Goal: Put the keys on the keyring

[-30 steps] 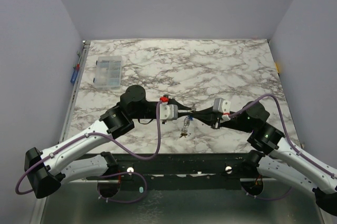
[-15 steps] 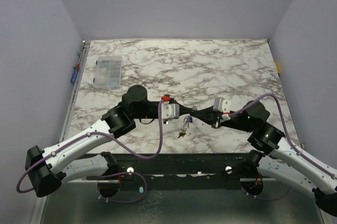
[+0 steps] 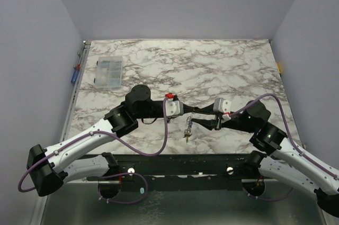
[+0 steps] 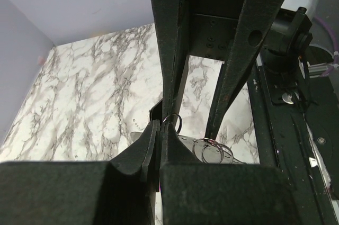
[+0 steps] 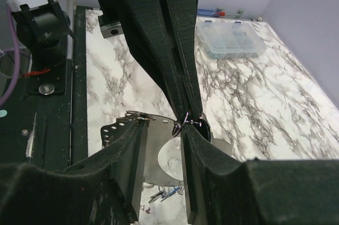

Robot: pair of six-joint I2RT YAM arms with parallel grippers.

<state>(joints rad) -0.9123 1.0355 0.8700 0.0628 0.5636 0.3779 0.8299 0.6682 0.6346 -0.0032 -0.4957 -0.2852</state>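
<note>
L gripper (image 3: pixel 186 113) clamped on keyring (image 4: pixel 171 121) mid-air, R gripper letting go, keys (image 3: pixel 187 129) dangling below; keep the pull gentle, no twisting.

The table (image 3: pixel 222 66) is white marble veined in grey, the gripper fingers (image 5: pixel 159 50) matte black, the cables (image 3: pixel 164 140) purple, the compartment box (image 3: pixel 107 71) clear, and the keyring (image 4: pixel 172 122) silvery.
</note>
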